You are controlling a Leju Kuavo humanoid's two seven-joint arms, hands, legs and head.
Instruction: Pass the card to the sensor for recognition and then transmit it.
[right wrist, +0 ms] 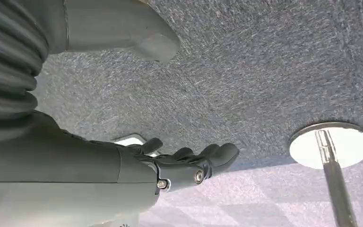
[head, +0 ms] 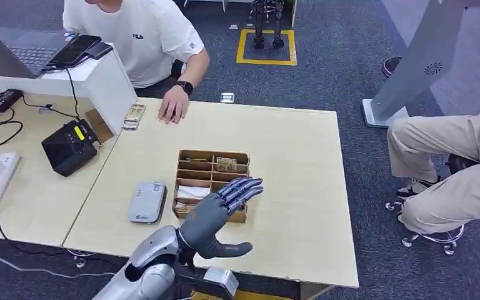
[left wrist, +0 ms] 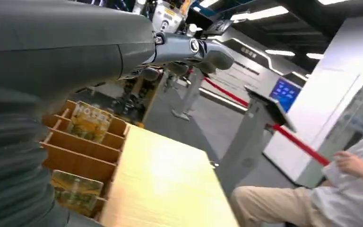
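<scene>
My left hand (head: 222, 209) hovers over the near end of the wooden card box (head: 195, 156), fingers stretched apart and holding nothing, while my right hand (right wrist: 189, 165) hangs slack and empty above the carpet, so the left is far nearer. The cards (head: 226, 164) stand in slots just ahead of my fingertips, and the grey sensor (head: 147, 201) lies beside the box, on its left.

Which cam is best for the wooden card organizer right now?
Head view: the card organizer shows from above, most of its compartments, with the left hand open over its near edge. Left wrist view catches a few compartments and two cards, close and oblique. Right wrist view looks at carpet past the right hand.
</scene>
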